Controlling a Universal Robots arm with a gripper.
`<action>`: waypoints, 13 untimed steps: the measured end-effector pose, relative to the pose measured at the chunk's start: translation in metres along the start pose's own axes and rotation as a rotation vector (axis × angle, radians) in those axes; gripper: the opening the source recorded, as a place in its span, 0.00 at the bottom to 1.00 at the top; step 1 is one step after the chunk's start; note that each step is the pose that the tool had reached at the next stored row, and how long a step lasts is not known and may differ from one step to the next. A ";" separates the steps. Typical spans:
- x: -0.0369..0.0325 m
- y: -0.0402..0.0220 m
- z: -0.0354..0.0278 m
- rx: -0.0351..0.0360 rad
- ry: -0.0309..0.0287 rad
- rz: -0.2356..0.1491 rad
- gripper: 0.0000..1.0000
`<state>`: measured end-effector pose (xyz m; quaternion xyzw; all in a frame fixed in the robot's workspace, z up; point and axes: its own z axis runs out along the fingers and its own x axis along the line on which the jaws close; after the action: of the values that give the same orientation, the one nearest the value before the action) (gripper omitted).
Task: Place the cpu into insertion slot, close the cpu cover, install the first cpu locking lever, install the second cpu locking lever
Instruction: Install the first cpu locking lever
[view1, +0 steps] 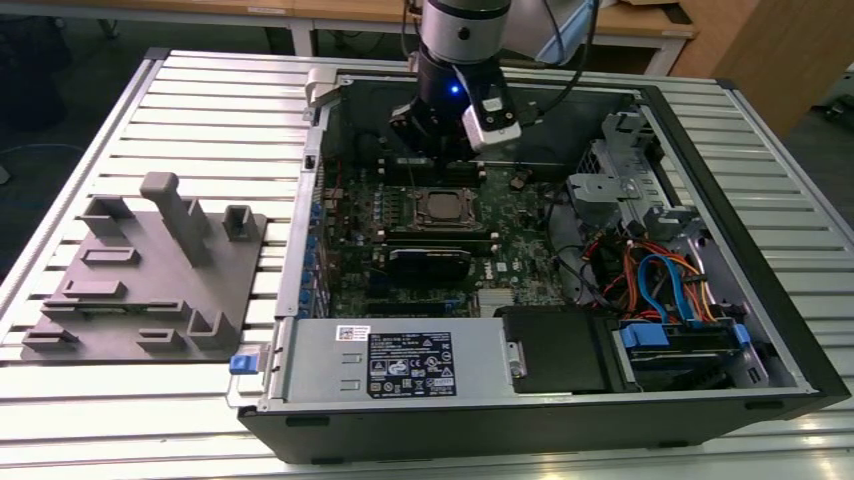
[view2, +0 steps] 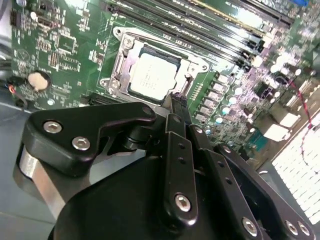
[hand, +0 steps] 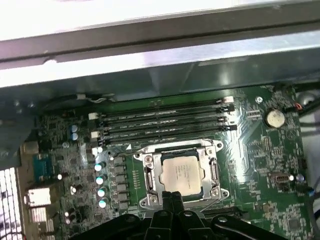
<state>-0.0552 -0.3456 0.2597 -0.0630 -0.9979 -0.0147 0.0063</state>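
One tool (hand: 172, 197), closed, near cpu cover (hand: 150, 176)

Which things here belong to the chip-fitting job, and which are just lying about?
Job: dull silver-grey square cpu; thin silver metal cpu cover framing it; black gripper beside it.
Lying about: grey moulded fixture tray; long black memory slots; blue and orange cables; round silver coin battery.

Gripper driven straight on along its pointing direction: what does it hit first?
Probably the cpu cover, at its edge nearest the gripper, beside the seated cpu. Depth unclear; may already touch.
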 end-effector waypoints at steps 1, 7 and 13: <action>0.0000 0.0000 0.0001 0.0002 0.0004 -0.013 0.10; 0.0108 -0.0014 0.0005 0.0001 -0.0001 -0.023 0.10; 0.0279 -0.0035 0.0011 -0.0006 -0.0031 -0.025 0.10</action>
<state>-0.0833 -0.3455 0.2589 -0.0507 -0.9986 -0.0150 0.0046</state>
